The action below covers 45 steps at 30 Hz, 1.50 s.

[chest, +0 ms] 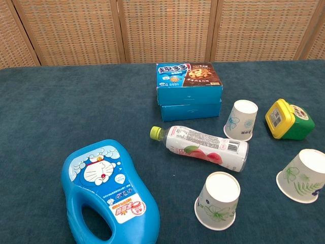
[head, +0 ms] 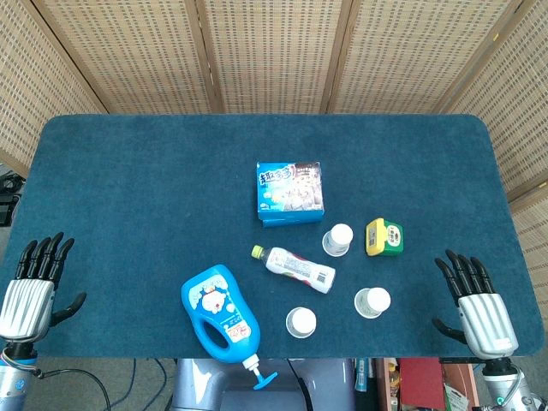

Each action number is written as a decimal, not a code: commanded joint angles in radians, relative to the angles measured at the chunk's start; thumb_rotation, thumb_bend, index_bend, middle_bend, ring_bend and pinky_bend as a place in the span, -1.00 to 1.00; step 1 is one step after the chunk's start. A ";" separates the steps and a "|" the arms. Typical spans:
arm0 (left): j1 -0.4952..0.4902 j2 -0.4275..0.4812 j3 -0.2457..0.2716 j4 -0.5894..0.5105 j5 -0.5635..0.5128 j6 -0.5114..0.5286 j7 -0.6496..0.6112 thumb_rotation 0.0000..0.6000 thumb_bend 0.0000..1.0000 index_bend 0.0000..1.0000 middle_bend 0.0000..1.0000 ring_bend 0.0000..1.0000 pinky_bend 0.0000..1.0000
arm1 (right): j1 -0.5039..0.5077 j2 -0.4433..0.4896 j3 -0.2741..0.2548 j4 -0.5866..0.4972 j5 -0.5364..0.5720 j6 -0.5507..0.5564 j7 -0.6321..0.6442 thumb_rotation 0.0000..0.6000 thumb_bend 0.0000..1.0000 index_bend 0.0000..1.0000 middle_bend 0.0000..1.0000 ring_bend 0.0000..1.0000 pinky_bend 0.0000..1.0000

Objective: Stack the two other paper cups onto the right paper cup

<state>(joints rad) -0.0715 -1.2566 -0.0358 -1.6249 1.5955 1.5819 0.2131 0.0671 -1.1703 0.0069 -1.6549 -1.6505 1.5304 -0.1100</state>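
Three white paper cups stand upside down on the blue table. The right cup (head: 372, 301) (chest: 303, 176) is nearest my right hand. The middle cup (head: 301, 322) (chest: 218, 200) sits near the front edge. The far cup (head: 337, 240) (chest: 241, 119) stands behind a lying bottle. My left hand (head: 34, 282) is open at the table's front left corner. My right hand (head: 473, 300) is open at the front right, a short way right of the right cup. Neither hand shows in the chest view.
A peach drink bottle (head: 294, 268) (chest: 205, 147) lies between the cups. A blue detergent jug (head: 221, 315) (chest: 107, 192) lies front left. Stacked blue snack boxes (head: 290, 193) (chest: 189, 91) sit mid-table. A yellow-green container (head: 384, 237) (chest: 289, 119) lies right of the far cup.
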 commanded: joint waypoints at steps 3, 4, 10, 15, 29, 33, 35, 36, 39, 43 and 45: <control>0.001 0.000 0.000 -0.002 0.002 0.003 0.000 1.00 -0.50 -1.00 -1.00 -1.00 -1.00 | 0.000 0.000 0.000 0.001 -0.002 0.001 0.002 1.00 -0.86 -1.00 -1.00 -1.00 -1.00; 0.001 0.001 0.000 -0.002 0.003 0.004 0.001 1.00 -0.50 -1.00 -1.00 -1.00 -1.00 | 0.000 0.000 -0.001 0.001 -0.004 0.001 0.002 1.00 -0.86 -1.00 -1.00 -1.00 -1.00; 0.002 0.003 0.001 -0.004 0.008 0.008 -0.001 1.00 -0.50 -1.00 -1.00 -1.00 -1.00 | 0.000 0.001 -0.003 -0.006 -0.010 0.004 0.003 1.00 -0.86 -1.00 -1.00 -1.00 -1.00; 0.002 0.005 -0.001 -0.003 0.006 0.008 -0.007 1.00 -0.50 -1.00 -1.00 -1.00 -1.00 | 0.001 0.001 -0.003 -0.009 -0.009 0.002 0.002 1.00 -0.86 -1.00 -1.00 -1.00 -1.00; 0.001 0.004 0.000 -0.006 0.005 0.004 0.000 1.00 -0.50 -1.00 -1.00 -1.00 -1.00 | 0.001 0.001 -0.003 -0.008 -0.013 0.003 0.007 1.00 -0.86 -1.00 -1.00 -1.00 -1.00; 0.001 0.004 -0.001 -0.006 0.003 0.004 -0.001 1.00 -0.50 -1.00 -1.00 -1.00 -1.00 | 0.000 0.000 -0.004 -0.007 -0.015 0.004 0.010 1.00 -0.86 -0.91 -1.00 -1.00 -1.00; 0.001 0.004 -0.001 -0.006 0.002 0.004 -0.001 1.00 -0.50 -1.00 -1.00 -1.00 -1.00 | 0.001 -0.002 -0.004 -0.007 -0.019 0.008 0.018 1.00 -0.85 -0.79 -1.00 -1.00 -1.00; 0.001 0.004 -0.001 -0.006 0.002 0.004 -0.001 1.00 -0.50 -1.00 -1.00 -1.00 -1.00 | 0.001 -0.004 -0.003 -0.006 -0.022 0.011 0.022 1.00 -0.84 -0.71 -1.00 -1.00 -1.00; 0.001 0.005 -0.002 -0.007 0.002 0.005 -0.002 1.00 -0.50 -1.00 -1.00 -1.00 -1.00 | 0.002 -0.010 0.000 -0.006 -0.027 0.019 0.039 1.00 -0.81 -0.50 -1.00 -1.00 -1.00; 0.002 0.006 -0.002 -0.008 0.003 0.006 -0.004 1.00 -0.50 -1.00 -1.00 -1.00 -1.00 | 0.008 -0.018 0.005 -0.003 -0.012 0.006 0.055 1.00 -0.81 -0.38 -0.95 -1.00 -1.00; 0.001 0.006 -0.002 -0.008 0.004 0.006 -0.003 1.00 -0.50 -1.00 -1.00 -1.00 -1.00 | 0.018 -0.015 0.008 -0.012 0.001 -0.015 0.057 1.00 -0.80 -0.36 -0.93 -1.00 -1.00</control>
<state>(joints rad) -0.0700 -1.2508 -0.0373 -1.6331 1.5994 1.5880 0.2098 0.0790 -1.1860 0.0126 -1.6620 -1.6576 1.5255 -0.0554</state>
